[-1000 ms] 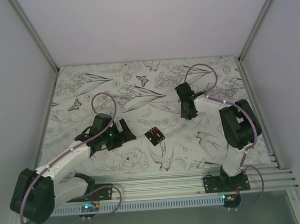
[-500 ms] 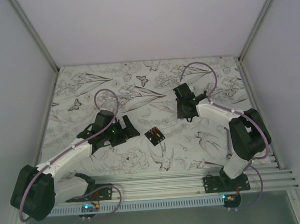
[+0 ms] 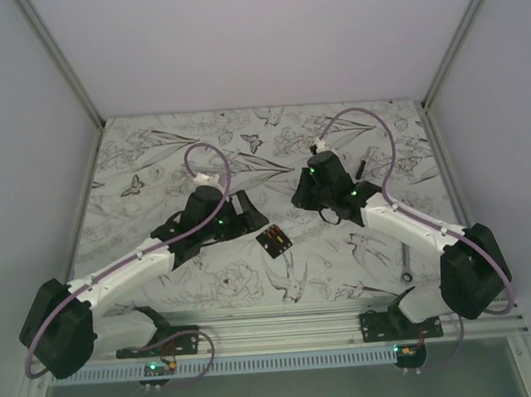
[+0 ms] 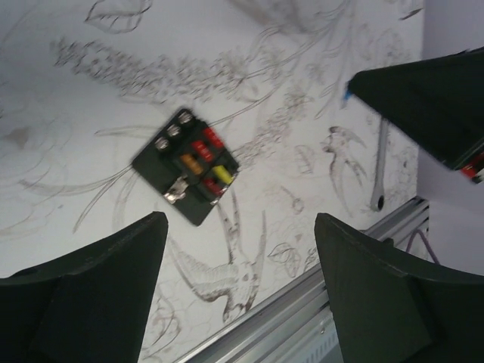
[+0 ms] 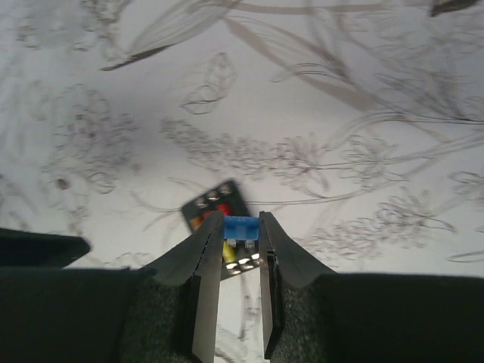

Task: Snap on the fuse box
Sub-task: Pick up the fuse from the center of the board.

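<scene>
Fuse box (image 3: 274,242) on floral tabletop (image 3: 153,170), pale walls (image 3: 234,35) — left jaws spread, right jaws pinching blue piece (image 5: 241,227).

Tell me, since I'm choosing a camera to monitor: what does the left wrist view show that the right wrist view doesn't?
Only left wrist: the left gripper open wide, a slim metal tool and the rail. Only right wrist: a clear look at the blue piece pinched in the right gripper. Both: the fuse box lying on the table, fuses up.
</scene>
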### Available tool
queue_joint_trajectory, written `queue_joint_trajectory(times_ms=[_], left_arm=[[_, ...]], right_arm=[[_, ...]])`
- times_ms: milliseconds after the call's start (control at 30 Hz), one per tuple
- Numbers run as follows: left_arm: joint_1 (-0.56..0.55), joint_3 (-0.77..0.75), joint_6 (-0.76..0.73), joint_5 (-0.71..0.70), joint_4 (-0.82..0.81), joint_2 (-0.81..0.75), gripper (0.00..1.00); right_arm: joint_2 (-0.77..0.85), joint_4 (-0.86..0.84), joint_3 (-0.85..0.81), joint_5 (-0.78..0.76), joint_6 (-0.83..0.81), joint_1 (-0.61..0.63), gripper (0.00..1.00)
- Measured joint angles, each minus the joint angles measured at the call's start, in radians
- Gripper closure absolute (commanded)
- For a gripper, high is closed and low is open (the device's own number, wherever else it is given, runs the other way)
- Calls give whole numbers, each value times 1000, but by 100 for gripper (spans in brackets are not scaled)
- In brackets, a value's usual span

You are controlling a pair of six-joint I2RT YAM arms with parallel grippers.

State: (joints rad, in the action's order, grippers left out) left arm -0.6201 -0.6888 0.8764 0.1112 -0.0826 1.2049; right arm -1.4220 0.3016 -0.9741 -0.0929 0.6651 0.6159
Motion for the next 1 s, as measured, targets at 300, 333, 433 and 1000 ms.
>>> queue_joint_trajectory(times_ms=[300,333,433,1000], left_arm=[[-77,-61,6,-103,-108,47,45],[-80,-64,6,-111,-119,60,46],[-91,-66,5,-123,-143,98,52],[-125,-112,5,-144,-188,144,74]], right_arm=[[24,-105,24,62,103,63,73],[24,-111,24,67,110,66,73],[27,-124,24,77,128,73,73],[35,-170,27,112,163,92,73]])
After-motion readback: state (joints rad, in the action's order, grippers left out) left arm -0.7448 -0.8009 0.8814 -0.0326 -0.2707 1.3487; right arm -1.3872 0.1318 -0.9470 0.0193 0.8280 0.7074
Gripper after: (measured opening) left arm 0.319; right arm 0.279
